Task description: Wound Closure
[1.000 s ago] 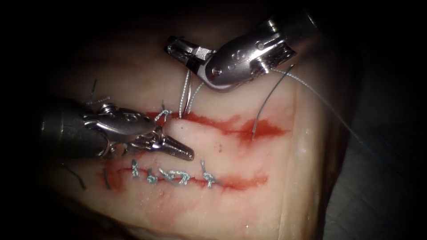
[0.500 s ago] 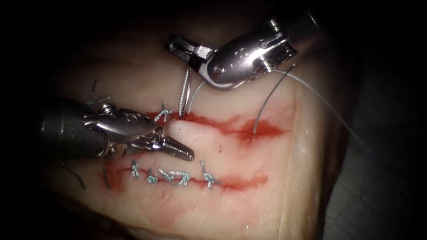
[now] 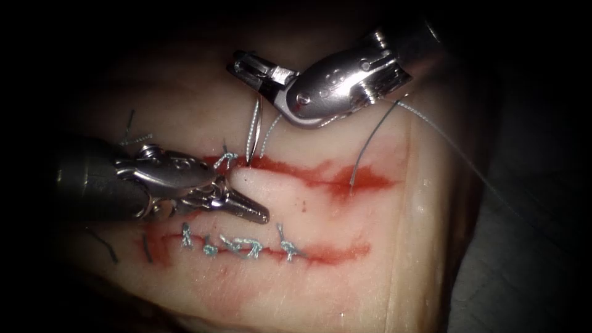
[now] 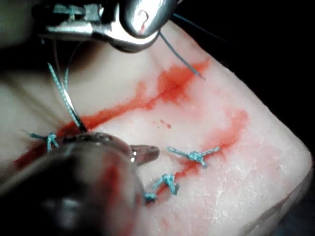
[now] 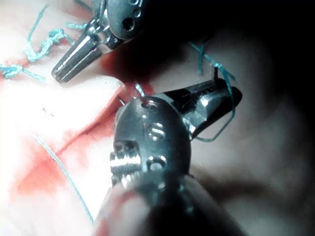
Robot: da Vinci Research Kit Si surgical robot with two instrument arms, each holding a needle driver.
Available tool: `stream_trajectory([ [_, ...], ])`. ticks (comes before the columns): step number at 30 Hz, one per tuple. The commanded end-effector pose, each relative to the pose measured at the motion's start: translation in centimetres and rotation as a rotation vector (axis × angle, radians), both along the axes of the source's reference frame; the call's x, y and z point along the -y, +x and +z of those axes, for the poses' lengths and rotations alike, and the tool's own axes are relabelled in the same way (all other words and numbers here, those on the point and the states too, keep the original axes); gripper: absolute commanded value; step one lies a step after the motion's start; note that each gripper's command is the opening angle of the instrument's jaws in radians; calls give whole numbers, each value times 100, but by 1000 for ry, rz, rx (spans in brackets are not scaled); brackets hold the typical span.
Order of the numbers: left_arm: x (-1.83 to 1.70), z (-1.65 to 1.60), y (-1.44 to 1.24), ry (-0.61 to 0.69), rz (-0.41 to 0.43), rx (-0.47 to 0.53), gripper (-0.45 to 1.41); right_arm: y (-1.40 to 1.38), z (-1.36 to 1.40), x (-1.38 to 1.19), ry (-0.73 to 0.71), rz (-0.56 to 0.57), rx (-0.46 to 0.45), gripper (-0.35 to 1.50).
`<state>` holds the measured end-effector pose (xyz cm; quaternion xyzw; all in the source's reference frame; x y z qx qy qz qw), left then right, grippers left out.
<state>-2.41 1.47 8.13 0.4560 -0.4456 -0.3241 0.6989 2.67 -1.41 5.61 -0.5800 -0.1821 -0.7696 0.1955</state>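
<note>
Endoscope view: I see the right tool [image 3: 250,65] at upper centre of the frame, above the upper cut [image 3: 320,176]. Its jaws are closed on the needle [image 3: 254,126] near its upper end. The needle hangs down from the jaws, and its lower end meets the tissue [image 3: 345,290] at the cut's left end, beside a tied knot [image 3: 226,160]. I cannot tell how deep it sits. Thread [image 3: 431,126] runs from under the right tool toward the right edge. The left tool [image 3: 256,213] lies at centre left, between the two cuts, jaws closed and holding nothing. Knotted stitches [image 3: 246,246] line the lower cut.
</note>
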Motion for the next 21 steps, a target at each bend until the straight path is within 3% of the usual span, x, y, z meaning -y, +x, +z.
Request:
stream_trajectory([
  [1,-1,5,-5,-1,0,0,-45,9,3,-4,-2,4,-5,-35],
  [21,-1,4,-6,2,3,2,-45,8,0,-4,32,57,-7,-35],
])
